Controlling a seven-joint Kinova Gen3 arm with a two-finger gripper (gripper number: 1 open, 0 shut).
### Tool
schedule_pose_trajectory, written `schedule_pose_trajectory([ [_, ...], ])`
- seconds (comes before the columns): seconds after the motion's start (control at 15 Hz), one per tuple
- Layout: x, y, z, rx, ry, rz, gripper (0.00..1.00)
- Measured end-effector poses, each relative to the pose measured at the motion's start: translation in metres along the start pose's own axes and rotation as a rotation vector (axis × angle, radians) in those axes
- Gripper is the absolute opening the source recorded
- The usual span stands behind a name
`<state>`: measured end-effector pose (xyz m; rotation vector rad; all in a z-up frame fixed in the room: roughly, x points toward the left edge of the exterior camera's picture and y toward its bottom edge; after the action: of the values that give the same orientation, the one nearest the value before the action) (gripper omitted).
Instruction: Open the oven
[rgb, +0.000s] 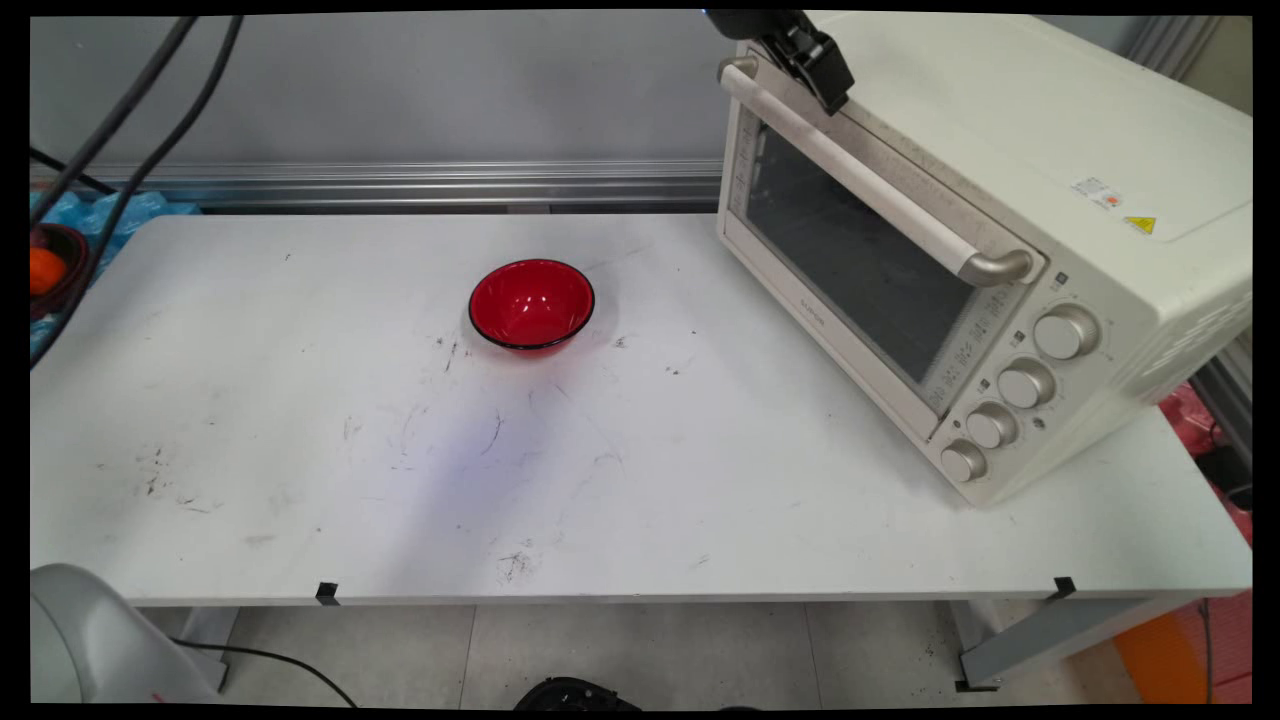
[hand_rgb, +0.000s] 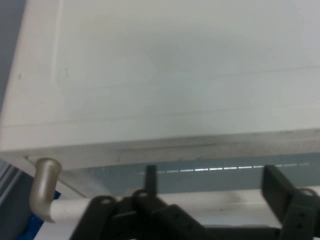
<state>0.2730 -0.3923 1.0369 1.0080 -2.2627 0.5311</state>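
Hovering at top centre of frame, gripper (rgb: 822, 72) jaws closing side by side along oven (rgb: 1050, 150) door handle (hand_rgb: 75, 207). Risking slipping off handle if closing off-centre.

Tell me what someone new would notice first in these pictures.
The cream toaster oven fills the table's right side, door shut, four knobs down its front. The black gripper sits at the top edge by the far end of the oven's door handle, jaws side by side along the bar. A red bowl stands alone mid-table.
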Motion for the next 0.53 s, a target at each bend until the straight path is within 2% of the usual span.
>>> schedule_pose_trajectory([
  [0.53, 0.0047, 0.0028, 0.0109, -0.015, -0.01, 0.001, 0.0],
])
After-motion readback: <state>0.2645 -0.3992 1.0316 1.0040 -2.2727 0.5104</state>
